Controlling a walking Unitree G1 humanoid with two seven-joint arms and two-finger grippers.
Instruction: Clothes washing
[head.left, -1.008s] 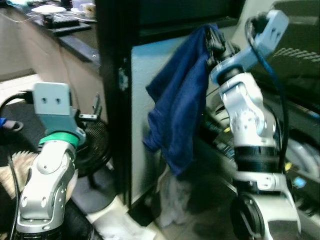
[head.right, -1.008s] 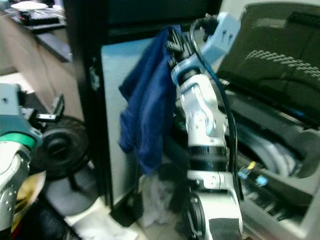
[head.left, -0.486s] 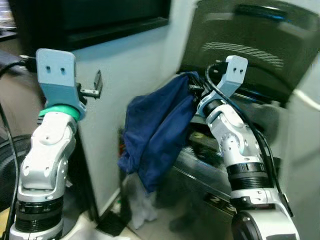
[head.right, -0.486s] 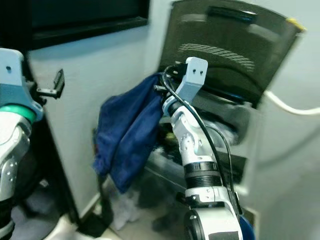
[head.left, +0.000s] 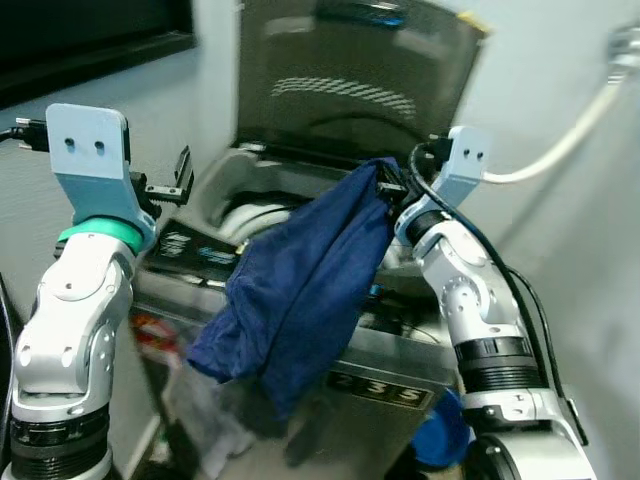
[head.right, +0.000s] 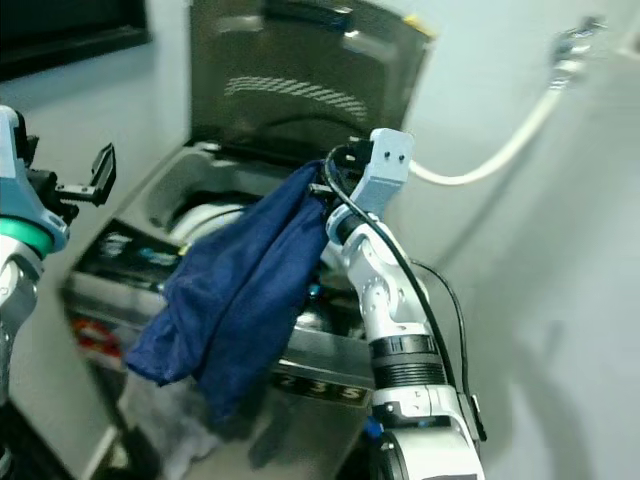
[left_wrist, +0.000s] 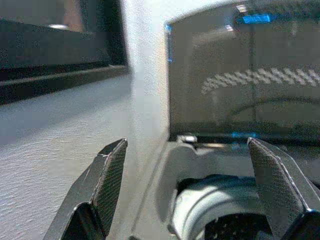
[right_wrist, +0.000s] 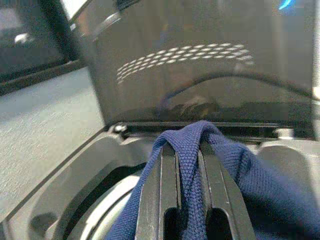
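Note:
A dark blue garment (head.left: 300, 290) hangs from my right gripper (head.left: 386, 186), which is shut on a fold of the cloth (right_wrist: 190, 150). It dangles over the front of a top-loading washing machine (head.left: 250, 215) whose dark lid (head.left: 340, 85) stands raised. The drum opening (left_wrist: 220, 220) shows below. My left gripper (left_wrist: 187, 170) is held up to the left of the machine, open and holding nothing.
A white hose (head.left: 560, 150) runs along the wall at the right. A control panel (head.left: 375, 385) fronts the machine. Something blue (head.left: 435, 440) sits low by the machine's right side. A pale wall (left_wrist: 55, 130) stands at the left.
The camera has swung right, bringing the washing machine into the middle. My right gripper still grips the blue garment, now hanging over the machine's front instead of beside it.

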